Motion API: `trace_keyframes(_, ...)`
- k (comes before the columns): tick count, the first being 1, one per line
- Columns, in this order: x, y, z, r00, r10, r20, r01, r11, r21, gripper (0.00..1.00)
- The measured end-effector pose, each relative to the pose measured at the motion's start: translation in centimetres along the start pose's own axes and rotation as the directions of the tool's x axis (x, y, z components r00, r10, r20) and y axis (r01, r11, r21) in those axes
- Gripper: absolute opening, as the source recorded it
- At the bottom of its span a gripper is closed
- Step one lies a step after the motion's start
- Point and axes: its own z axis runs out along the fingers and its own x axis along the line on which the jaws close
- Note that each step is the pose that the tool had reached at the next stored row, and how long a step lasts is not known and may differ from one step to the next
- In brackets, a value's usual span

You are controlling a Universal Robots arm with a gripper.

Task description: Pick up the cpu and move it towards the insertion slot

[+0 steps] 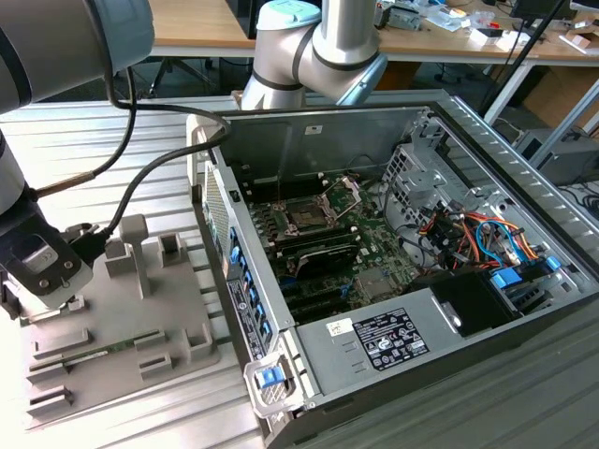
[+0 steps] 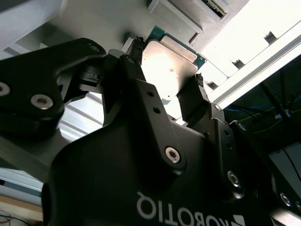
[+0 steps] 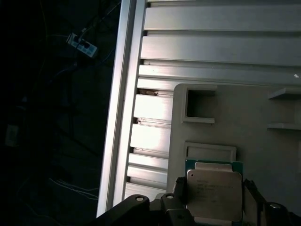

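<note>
The cpu [image 3: 214,195] is a small square chip with a pale metal top on a green edge. It sits between the two black fingers of my gripper [image 3: 214,189], which press on its opposite sides. In the second wrist view the cpu [image 2: 169,61] shows the same way inside the gripper [image 2: 167,66]. The chip hovers close over the grey tray [image 3: 263,136], by a small square recess [image 3: 210,151]. In the exterior view my gripper [image 1: 37,297] hangs low over the tray [image 1: 178,309] at that view's left. The insertion slot [image 1: 309,213] lies in the open computer case, its metal plate [image 1: 346,192] hinged up.
The open computer case [image 1: 374,355] fills the exterior view's right, its side wall [image 1: 234,271] standing between the tray and the motherboard. A thin green memory stick [image 1: 94,354] lies on the tray among grey holder blocks [image 1: 136,251]. A black cable [image 1: 140,178] loops from the arm.
</note>
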Motion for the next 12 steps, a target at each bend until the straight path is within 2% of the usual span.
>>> trace_keyframes(12, 0.00, 0.03, -0.67, 1.0000, 0.000, 0.0000, 0.000, 1.0000, 0.0000, 0.55)
